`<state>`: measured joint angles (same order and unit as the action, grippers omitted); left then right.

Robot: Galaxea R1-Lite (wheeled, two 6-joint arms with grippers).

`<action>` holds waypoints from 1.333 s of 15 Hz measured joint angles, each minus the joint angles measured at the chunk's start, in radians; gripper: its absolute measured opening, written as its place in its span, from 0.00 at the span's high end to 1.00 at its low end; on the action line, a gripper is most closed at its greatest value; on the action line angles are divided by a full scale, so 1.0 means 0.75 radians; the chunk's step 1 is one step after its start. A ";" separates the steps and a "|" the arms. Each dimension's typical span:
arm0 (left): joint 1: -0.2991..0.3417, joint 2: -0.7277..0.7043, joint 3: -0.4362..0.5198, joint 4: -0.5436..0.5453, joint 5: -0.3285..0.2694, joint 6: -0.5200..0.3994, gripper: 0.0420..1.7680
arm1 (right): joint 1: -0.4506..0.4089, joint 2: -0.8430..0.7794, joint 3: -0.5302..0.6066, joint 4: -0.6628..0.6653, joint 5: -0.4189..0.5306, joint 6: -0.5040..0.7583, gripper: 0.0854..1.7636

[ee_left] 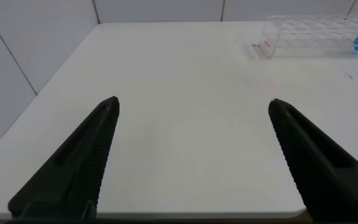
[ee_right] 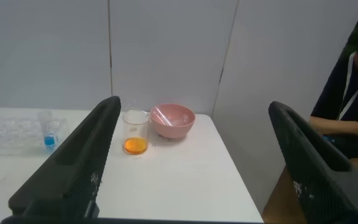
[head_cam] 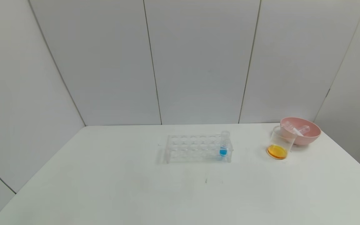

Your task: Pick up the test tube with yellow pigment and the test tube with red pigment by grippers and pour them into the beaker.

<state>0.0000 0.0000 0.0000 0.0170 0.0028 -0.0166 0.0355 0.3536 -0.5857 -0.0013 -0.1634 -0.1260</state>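
Now, with both grippers point(ee_left: 191, 162) point(ee_right: 191, 162) spread and empty, your careless reach could tip the filled beaker point(head_cam: 280, 143) beside the pink bowl point(head_cam: 308, 134).

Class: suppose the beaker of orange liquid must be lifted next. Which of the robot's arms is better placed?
Right, probably. The beaker stands on the table's right side beside the pink bowl, and the right gripper, jaws open, faces it.

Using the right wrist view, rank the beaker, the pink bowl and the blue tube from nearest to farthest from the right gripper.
The right gripper, open, hangs back off the table's right end.
1. Beaker: orange liquid inside, just in front of the bowl.
2. Pink bowl: behind the beaker, near the table's back corner.
3. Blue tube: farthest, standing in the rack.
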 joint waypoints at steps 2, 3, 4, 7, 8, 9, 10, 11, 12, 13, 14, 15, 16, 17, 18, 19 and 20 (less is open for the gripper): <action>0.000 0.000 0.000 0.000 0.000 0.001 0.03 | -0.003 -0.094 0.008 0.011 0.008 -0.002 0.04; 0.000 0.000 0.000 0.000 0.000 0.001 0.03 | -0.006 -0.136 0.014 0.013 0.008 -0.001 0.04; 0.000 0.000 0.000 0.000 0.000 0.000 0.03 | -0.013 -0.178 0.019 0.014 0.018 -0.001 0.04; 0.000 0.000 0.000 0.000 -0.001 0.000 0.03 | -0.025 -0.302 0.038 0.018 0.066 -0.001 0.04; 0.000 0.000 0.000 0.000 0.000 0.000 0.03 | -0.028 -0.342 0.042 0.017 0.068 -0.002 0.04; 0.000 0.000 0.000 0.000 0.000 0.000 0.03 | -0.030 -0.377 0.047 0.016 0.068 -0.002 0.04; 0.000 0.000 0.000 0.000 0.000 0.000 0.03 | -0.030 -0.410 0.060 -0.001 0.060 -0.002 0.04; 0.000 0.000 0.000 -0.001 0.000 0.000 0.03 | -0.031 -0.431 0.076 -0.027 0.050 0.004 0.04; 0.000 0.000 0.000 0.000 -0.001 0.000 0.03 | -0.031 -0.446 0.093 -0.038 0.044 0.008 0.04; 0.000 0.000 0.000 -0.001 0.000 0.000 0.03 | -0.031 -0.456 0.121 -0.056 0.041 0.008 0.04; 0.000 0.000 0.000 -0.001 0.000 0.000 0.03 | -0.032 -0.462 0.164 -0.076 0.040 0.007 0.04; 0.000 0.000 0.000 0.000 0.000 0.000 0.03 | -0.032 -0.465 0.220 -0.112 0.039 0.006 0.04; 0.000 0.000 0.000 0.000 0.000 0.000 0.03 | -0.032 -0.466 0.299 -0.171 0.039 0.008 0.04; 0.000 0.000 0.000 -0.001 0.000 0.000 0.03 | -0.031 -0.467 0.384 -0.239 0.040 0.009 0.04; 0.000 0.000 0.000 0.000 0.000 0.000 0.03 | -0.031 -0.468 0.480 -0.299 0.041 0.010 0.03; 0.000 0.000 0.000 0.000 0.000 0.001 0.03 | -0.031 -0.468 0.586 -0.352 0.044 0.011 0.03; 0.000 0.000 0.000 0.000 0.000 0.000 0.03 | -0.031 -0.469 0.666 -0.376 0.051 0.022 0.03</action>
<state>0.0000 0.0000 0.0000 0.0170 0.0028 -0.0166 0.0119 0.0019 -0.0866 -0.2836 -0.1251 -0.1094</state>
